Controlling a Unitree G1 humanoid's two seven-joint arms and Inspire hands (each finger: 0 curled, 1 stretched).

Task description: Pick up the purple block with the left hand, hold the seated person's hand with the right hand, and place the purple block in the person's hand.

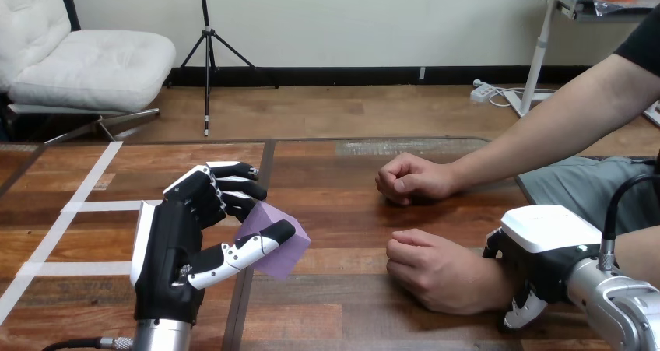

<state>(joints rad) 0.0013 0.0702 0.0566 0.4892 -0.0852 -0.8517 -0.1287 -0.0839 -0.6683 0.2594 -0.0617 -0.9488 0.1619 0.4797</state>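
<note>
My left hand (167, 246) is raised over the table's left half, with its fingers and thumb curled round the purple block (265, 217), which sits tilted between them. Two fists of the person rest on the wooden table (342, 187): the farther fist (412, 178) lies mid-table and the nearer fist (432, 267) lies knuckles up at the lower right. My right hand (545, 246) sits over the wrist of that nearer fist. One of its fingers (523, 310) curls under the wrist. The block is about a hand's width left of the nearer fist.
White tape lines (86, 203) cross the table's left part. A dark seam (268, 156) runs front to back through the table's middle. The person's forearms come in from the right edge.
</note>
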